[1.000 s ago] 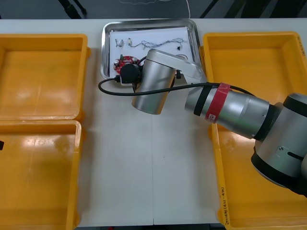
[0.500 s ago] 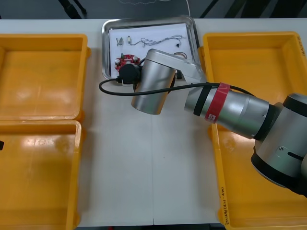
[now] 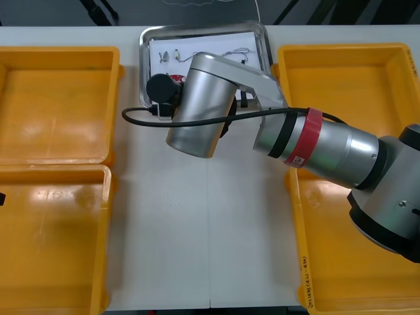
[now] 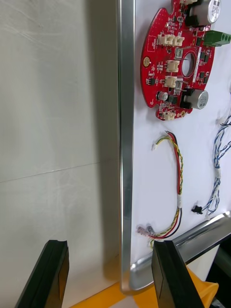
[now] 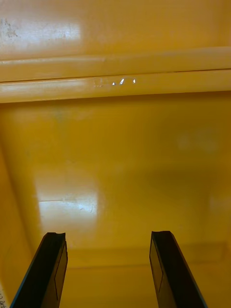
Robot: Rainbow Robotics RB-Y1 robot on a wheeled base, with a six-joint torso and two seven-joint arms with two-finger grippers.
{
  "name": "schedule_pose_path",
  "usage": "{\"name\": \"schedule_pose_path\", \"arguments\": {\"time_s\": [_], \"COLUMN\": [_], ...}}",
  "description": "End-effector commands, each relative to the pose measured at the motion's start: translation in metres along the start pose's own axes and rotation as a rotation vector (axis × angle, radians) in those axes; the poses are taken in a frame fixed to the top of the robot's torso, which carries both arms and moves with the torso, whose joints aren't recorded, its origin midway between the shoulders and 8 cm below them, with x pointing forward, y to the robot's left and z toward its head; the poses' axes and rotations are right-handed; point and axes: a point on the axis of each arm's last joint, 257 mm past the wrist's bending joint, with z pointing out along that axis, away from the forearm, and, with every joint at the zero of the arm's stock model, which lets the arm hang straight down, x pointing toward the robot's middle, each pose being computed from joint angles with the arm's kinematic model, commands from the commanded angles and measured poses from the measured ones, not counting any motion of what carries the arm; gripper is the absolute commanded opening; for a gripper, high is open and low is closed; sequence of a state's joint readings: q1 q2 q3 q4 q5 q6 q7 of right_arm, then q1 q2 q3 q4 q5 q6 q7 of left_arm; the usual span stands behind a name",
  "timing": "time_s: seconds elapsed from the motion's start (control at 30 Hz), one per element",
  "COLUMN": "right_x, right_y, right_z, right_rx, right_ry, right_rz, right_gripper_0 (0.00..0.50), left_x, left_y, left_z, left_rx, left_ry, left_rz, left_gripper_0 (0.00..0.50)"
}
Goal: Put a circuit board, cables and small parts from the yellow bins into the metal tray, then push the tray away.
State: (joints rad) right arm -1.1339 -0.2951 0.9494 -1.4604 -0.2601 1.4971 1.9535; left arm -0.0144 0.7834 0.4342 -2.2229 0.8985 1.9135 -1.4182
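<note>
The metal tray (image 3: 146, 46), white inside, lies at the table's far middle. It holds a round red circuit board (image 4: 179, 62), a red and yellow cable (image 4: 177, 187), a twisted blue and white cable (image 4: 217, 168) and small metal parts (image 4: 144, 230). My right arm (image 3: 200, 105) reaches across the tray's near edge, and its wrist covers most of the board in the front view. My right gripper (image 4: 109, 260) is open and holds nothing. Its fingers straddle the tray's rim (image 4: 126, 144), one over the table, one over the white inside. My left gripper (image 5: 108, 269) hangs open above a bare yellow bin floor (image 5: 115, 159).
Two yellow bins (image 3: 59, 105) (image 3: 52, 243) stand at the left and two (image 3: 348, 85) (image 3: 328, 262) at the right. Light table (image 3: 197, 236) runs between them. A black cable (image 3: 141, 123) loops off the right wrist.
The tray has slid slightly farther away. The right wrist has swung left and toward the tray, now covering the circuit board in the front view.
</note>
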Motion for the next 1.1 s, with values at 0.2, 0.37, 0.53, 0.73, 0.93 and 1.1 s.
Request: {"name": "schedule_pose_path", "arguments": {"time_s": [0.2,0.37,0.53,0.73,0.93,1.1], "right_x": [0.022,0.045,0.07,0.11,0.14,0.173], "right_y": [-0.024,-0.015,-0.007,0.015,0.033,0.048], "right_z": [-0.051,-0.062,-0.073,-0.085,-0.093,-0.101], "right_rx": [-0.004,-0.057,-0.092,-0.117,-0.123,-0.157], "right_ry": [-0.077,-0.104,-0.114,-0.099,-0.056,-0.042], "right_rz": [0.1,0.174,0.244,0.417,0.485,0.568], "right_gripper_0": [0.5,0.5,0.5,0.5,0.5,0.5], "left_x": [0.006,0.006,0.006,0.006,0.006,0.006], "left_y": [0.008,0.008,0.008,0.008,0.008,0.008], "left_z": [-0.008,-0.008,-0.008,-0.008,-0.008,-0.008], "left_rx": [-0.039,-0.039,-0.039,-0.039,-0.039,-0.039], "left_ry": [0.014,0.014,0.014,0.014,0.014,0.014], "left_rz": [0.097,0.097,0.097,0.097,0.097,0.097], "left_gripper_0": [0.5,0.5,0.5,0.5,0.5,0.5]}}
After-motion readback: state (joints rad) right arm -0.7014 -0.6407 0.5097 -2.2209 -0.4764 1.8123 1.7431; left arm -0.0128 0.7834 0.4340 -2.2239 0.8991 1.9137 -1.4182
